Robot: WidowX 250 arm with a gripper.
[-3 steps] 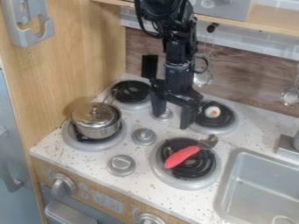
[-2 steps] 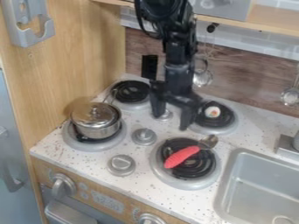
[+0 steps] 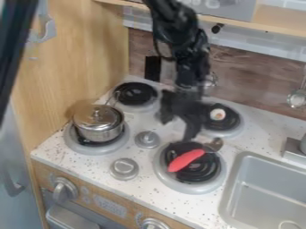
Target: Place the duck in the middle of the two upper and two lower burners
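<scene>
Right, writing first: pale marks on the wooden front panel point(image 3: 101, 203), between two grey dials point(image 3: 64, 189), too soft to make out.

Surface: toy stove counter point(image 3: 149, 194), white with dark speckles. Four burners, black coils on grey discs: upper left burner point(image 3: 136, 93), upper right burner point(image 3: 226, 133), lower left burner point(image 3: 74, 143), lower right burner point(image 3: 209, 175). Round grey knobs point(image 3: 124, 168) stand on the counter between the two lower burners. Grey sink point(image 3: 257, 201) at right. Behind, wood-look backsplash point(image 3: 257, 87) with white tile point(image 3: 263, 43) above. Pale wood side panel point(image 3: 99, 58) at left, blue-grey door point(image 3: 18, 152) beyond it. Metal utensil point(image 3: 296, 98) hangs at the right of the backsplash. Dark blurred bar point(image 3: 13, 49) cuts across the upper left; can't tell what it is.

Duck: can't tell where it is, nor which way it points or how its long axis runs. Black gripper point(image 3: 177, 129) hangs over the area between the right-hand burners and the stove's middle, blurred, jaws spread apart, nothing clamped that I can see.

On the burners: lidded metal pot point(image 3: 97, 126) upright on the lower left; small white-and-orange piece point(image 3: 217, 114) on the upper right; red-handled spoon point(image 3: 186, 160) lying across the lower right, long axis diagonal, handle towards the front left, metal bowl end towards the back right.
</scene>
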